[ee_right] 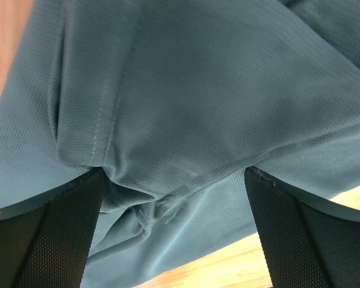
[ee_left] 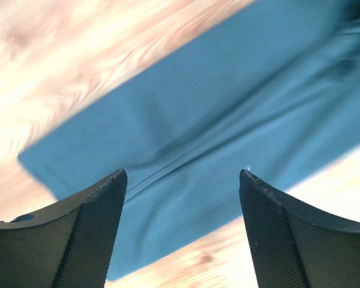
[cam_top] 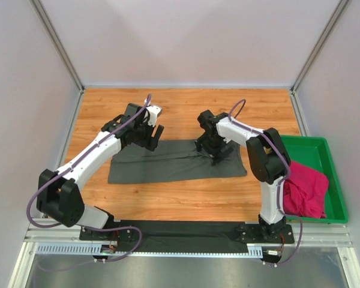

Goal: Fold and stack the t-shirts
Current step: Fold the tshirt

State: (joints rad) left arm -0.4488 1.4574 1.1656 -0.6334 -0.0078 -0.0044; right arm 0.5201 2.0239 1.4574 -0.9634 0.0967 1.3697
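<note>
The left gripper (cam_top: pixel 151 137) hangs over the far left part of a plain charcoal-grey cloth t-shirt (cam_top: pixel 168 165), which lies on the light wooden table (cam_top: pixel 186 114) between the two arms. The shirt is folded into a long flat band running left to right, its near edge fairly straight and its right end a little wider. In the left wrist view this gripper (ee_left: pixel 181 175) is released. Its two black textured fingers (ee_left: pixel 90 234) stand wide apart with nothing between them, and the shirt (ee_left: pixel 216 108) is below. That view is smeared, so the seams and folds are soft, and the cloth reads as blue-teal rather than grey.

Further right, the right gripper (cam_top: pixel 215 155) is down on the right half of the shirt. In its wrist view the gripper (ee_right: pixel 174 174) is also spread. The fingers (ee_right: pixel 48 240) are set wide at either side, and the fine-mesh cloth (ee_right: pixel 198 90) is puckered into a small ridge between them, with a stitched hem running down on the left. The cloth is not pinched between the pads.

At the far right, a bright magenta-pink t-shirt (cam_top: pixel 305 191) lies crumpled in a green plastic tray (cam_top: pixel 309 153).

From above, both grippers cover part of the grey shirt's far edge. Neither collar nor sleeves can be picked out on it. The right arm hides the pink shirt's left side and the tray's left wall.
</note>
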